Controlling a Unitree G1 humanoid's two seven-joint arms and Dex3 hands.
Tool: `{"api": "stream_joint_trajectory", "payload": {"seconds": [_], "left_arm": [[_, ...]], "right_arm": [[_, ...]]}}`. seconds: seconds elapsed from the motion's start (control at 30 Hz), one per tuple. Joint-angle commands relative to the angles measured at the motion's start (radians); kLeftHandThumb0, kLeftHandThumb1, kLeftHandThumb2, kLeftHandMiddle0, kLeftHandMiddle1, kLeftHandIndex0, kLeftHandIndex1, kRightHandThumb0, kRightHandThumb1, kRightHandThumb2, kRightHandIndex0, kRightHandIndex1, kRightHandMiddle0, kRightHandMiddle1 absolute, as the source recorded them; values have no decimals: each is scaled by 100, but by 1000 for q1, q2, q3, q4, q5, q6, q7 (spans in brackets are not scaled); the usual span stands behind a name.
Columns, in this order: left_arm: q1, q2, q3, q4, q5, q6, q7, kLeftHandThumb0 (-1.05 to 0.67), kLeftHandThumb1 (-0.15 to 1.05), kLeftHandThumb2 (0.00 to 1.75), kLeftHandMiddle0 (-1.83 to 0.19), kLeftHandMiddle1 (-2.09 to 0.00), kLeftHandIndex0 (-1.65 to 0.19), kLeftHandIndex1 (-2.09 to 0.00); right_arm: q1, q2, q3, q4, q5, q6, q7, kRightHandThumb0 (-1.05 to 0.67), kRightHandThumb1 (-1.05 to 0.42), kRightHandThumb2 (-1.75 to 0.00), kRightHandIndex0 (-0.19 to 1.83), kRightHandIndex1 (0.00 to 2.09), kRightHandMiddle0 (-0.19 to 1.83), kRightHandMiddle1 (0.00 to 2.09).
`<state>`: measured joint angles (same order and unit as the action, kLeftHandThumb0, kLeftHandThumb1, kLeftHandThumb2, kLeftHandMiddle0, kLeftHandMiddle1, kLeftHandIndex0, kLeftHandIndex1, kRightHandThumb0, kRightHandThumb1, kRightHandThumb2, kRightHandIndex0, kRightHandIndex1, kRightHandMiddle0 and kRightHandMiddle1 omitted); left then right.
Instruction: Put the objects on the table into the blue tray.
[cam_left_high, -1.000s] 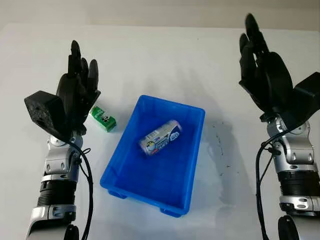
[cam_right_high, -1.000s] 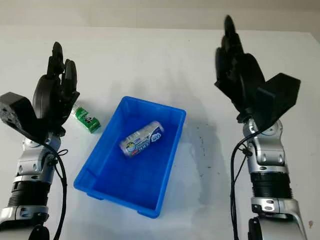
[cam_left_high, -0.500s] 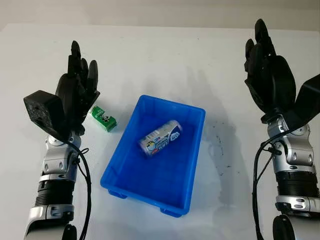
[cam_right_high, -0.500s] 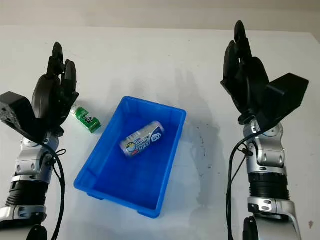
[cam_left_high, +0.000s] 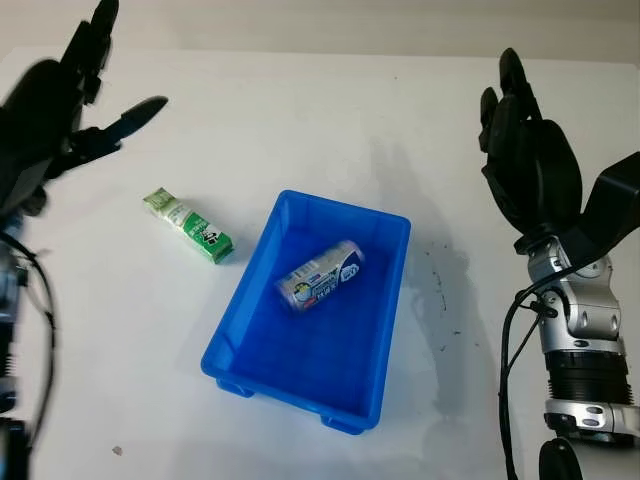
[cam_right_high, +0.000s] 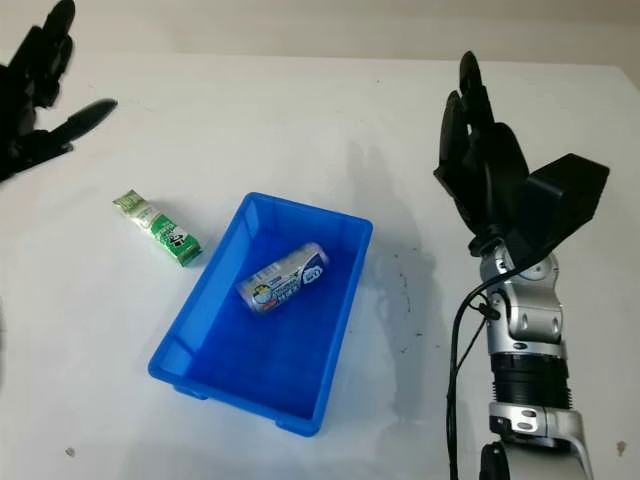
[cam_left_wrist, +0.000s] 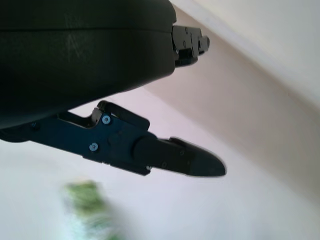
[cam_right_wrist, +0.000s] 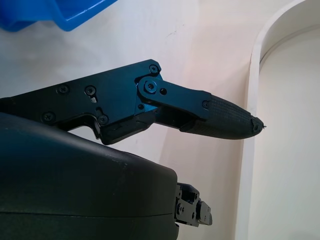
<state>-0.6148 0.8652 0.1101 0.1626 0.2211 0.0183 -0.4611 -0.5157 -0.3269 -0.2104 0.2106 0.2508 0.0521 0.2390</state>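
Left eye view: the green packet (cam_left_high: 188, 226) lies flat on the white tabletop (cam_left_high: 300, 120), just beside the blue tray (cam_left_high: 385, 330), long axis slanting toward the tray's near-left wall. The left hand (cam_left_high: 45, 110) is nearer, raised up-left of it, fingers spread and empty. The right hand (cam_left_high: 530, 165) is open, well off to the right. Packet looks crinkly and soft; a glossy can-like cylinder (cam_left_high: 320, 276) already sits in the hard plastic tray.

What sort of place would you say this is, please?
Probably a lab test bench: a bare white table holding just a blue tray, a green packet and a humanoid's open black hands.
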Motion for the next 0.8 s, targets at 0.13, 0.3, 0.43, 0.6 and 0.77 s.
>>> {"api": "stream_joint_trajectory", "payload": {"seconds": [0.13,0.3,0.43,0.6,0.77], "left_arm": [[-99,163,-170,59,230,-152,-94,-39,80,4,-6,-6,-9,-7],[-154,172,-245,214,337,-397,-7,-37,79,5,-17,-9,-20,-11],[-205,179,-307,275,430,-507,13,-40,81,6,-18,-7,-22,-9],[-259,165,-387,393,574,-634,140,-45,81,6,-20,-6,-21,-7],[-279,141,-449,450,656,-650,183,-44,83,6,-18,-5,-20,-6]], "right_arm": [[15,16,8,-32,-14,20,-14,-79,-105,-73,-19,0,-19,0],[20,20,11,-41,-20,33,-20,-78,-105,-72,-19,0,-19,0],[24,18,11,-46,-28,35,-21,-78,-105,-72,-19,0,-19,0],[21,13,8,-42,-29,38,-13,-77,-105,-72,-19,0,-19,0],[24,14,8,-53,-31,48,-14,-76,-105,-72,-19,0,-19,0]]}}
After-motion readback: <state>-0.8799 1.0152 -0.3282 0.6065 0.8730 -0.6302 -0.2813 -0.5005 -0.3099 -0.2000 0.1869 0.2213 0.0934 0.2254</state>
